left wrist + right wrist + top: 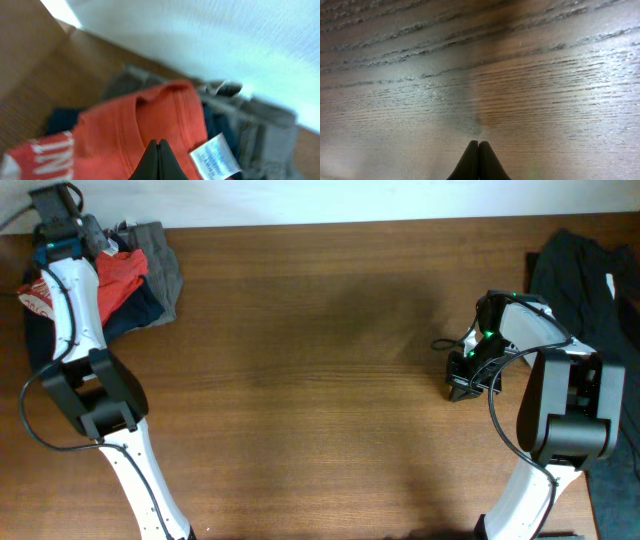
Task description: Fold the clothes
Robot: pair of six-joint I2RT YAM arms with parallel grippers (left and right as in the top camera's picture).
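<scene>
So basically the folding hadn't started, as far as I could judge. The counter (320,380) was bare wood across the whole middle, with no shirt laid flat and no neat stack anywhere. A black garment (590,265) was slumped at the right edge, all crumpled. It was well apart from the rest of the clothes (135,280), which sat bunched up in the far left corner. In that bunch the red tee (150,115) with white lettering lay on top, with a grey piece (165,260) beside it and a navy piece (140,315) poking out underneath. The tee's white label (215,155) was flipped out in the open. The left pincer (158,150) was closed right over the tee near the collar, but whether it had any cloth nipped I couldn't tell. The right pincer (478,150) was closed too, holding nothing, over bare wood on the right side. So my guess is everything was left to do: pull one piece out, spread it flat, fold it, then repeat for the others
</scene>
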